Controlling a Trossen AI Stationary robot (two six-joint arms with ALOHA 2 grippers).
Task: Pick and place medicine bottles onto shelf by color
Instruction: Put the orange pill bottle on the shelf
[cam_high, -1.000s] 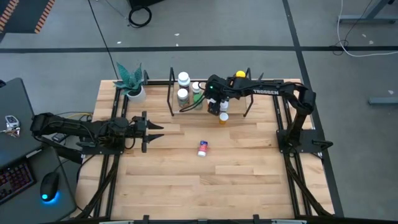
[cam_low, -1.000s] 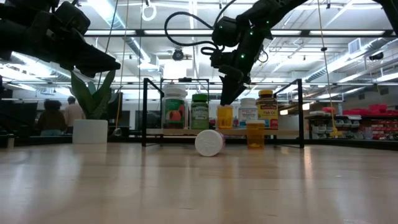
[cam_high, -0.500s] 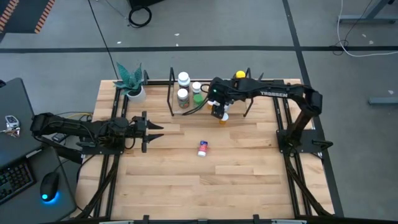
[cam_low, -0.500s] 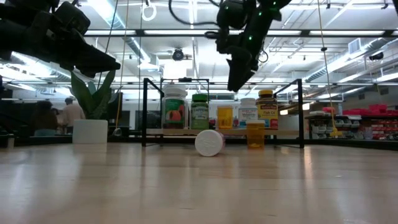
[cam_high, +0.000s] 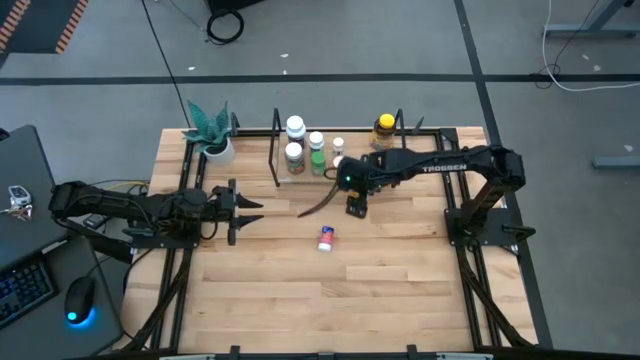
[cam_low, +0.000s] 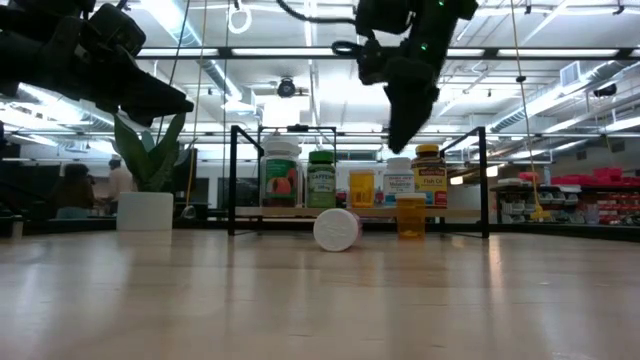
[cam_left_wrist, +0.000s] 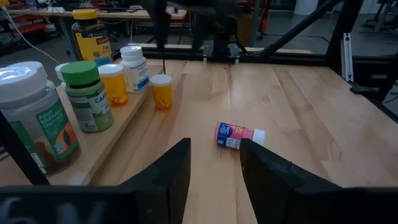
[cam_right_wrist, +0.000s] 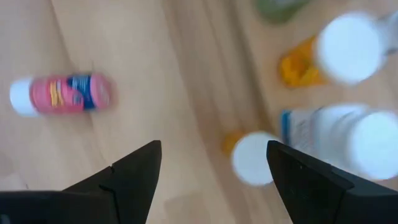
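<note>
The shelf (cam_high: 275, 160) of black rods stands at the table's far side. On its pale base (cam_left_wrist: 118, 134) stand several bottles, among them a green one (cam_low: 321, 178) and an amber one with a yellow cap (cam_high: 385, 125). A small orange bottle with a white cap (cam_low: 410, 215) stands on the table just in front of the shelf. The red-blue labelled bottle (cam_high: 326, 237) lies on its side mid-table. My right gripper (cam_right_wrist: 213, 149) is open and hangs high, pointing down above the small orange bottle (cam_right_wrist: 252, 158). My left gripper (cam_left_wrist: 214, 146) is open, level, at the table's left.
A white pot with a green plant (cam_high: 212, 140) stands at the far left corner. Black rails (cam_high: 465, 240) run along the table's left and right sides. Bare wood lies between the lying bottle and the near edge. A person (cam_low: 75, 188) shows in the room behind.
My right gripper has drawn back from just above the shelf's bottles toward the table's near edge, now hanging above the small orange bottle in front of the shelf. The bottles and my left arm have kept still.
</note>
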